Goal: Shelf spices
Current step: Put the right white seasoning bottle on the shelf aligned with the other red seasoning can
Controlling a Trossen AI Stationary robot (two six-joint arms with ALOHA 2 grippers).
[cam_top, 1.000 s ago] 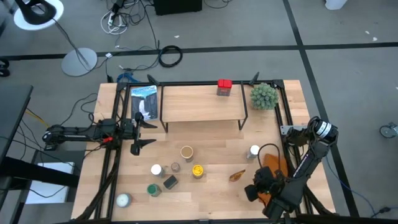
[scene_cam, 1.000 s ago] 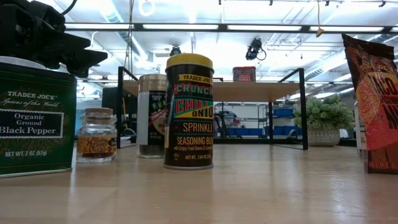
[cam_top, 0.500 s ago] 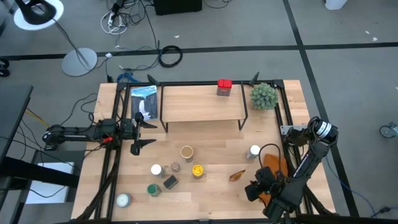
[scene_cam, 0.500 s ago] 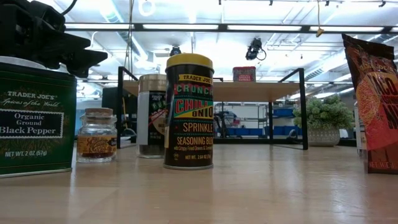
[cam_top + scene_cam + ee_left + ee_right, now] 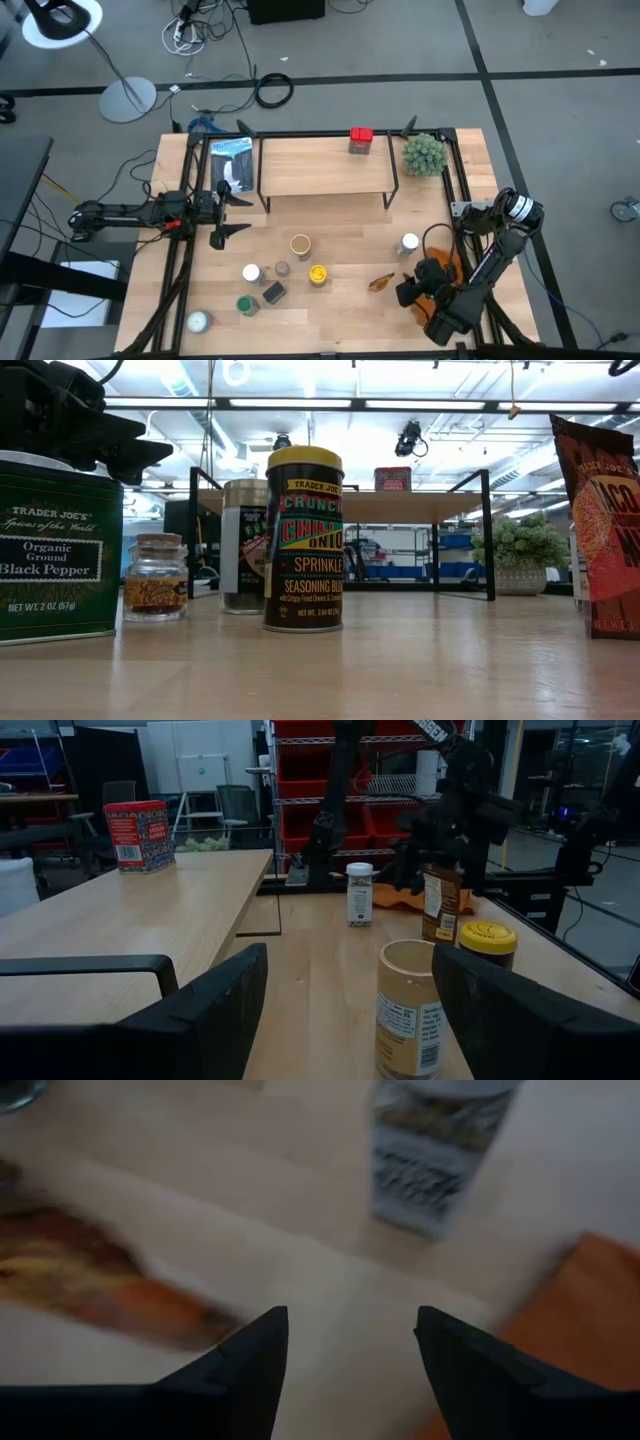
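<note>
a green pepper tin (image 5: pixel 55 550), small jar (image 5: pixel 156 578) and yellow-lidded seasoning jar (image 5: pixel 304 540) stand before the shelf (image 5: pixel 400 505).

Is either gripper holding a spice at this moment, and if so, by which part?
Nothing is held. The right gripper is open above bare tabletop, beside the orange cloth. The left gripper is open too, with nothing between its fingers.

Green fuzzy plant (image 5: pixel 423 153) at table's far right corner. Orange-brown cloth (image 5: pixel 443 262) near right edge (partly covered). Blue-and-white packet (image 5: pixel 232 162) lies flat, far left. Floor lamp (image 5: pixel 62 22) and coiled black cable (image 5: pixel 274 91) beyond table.
</note>
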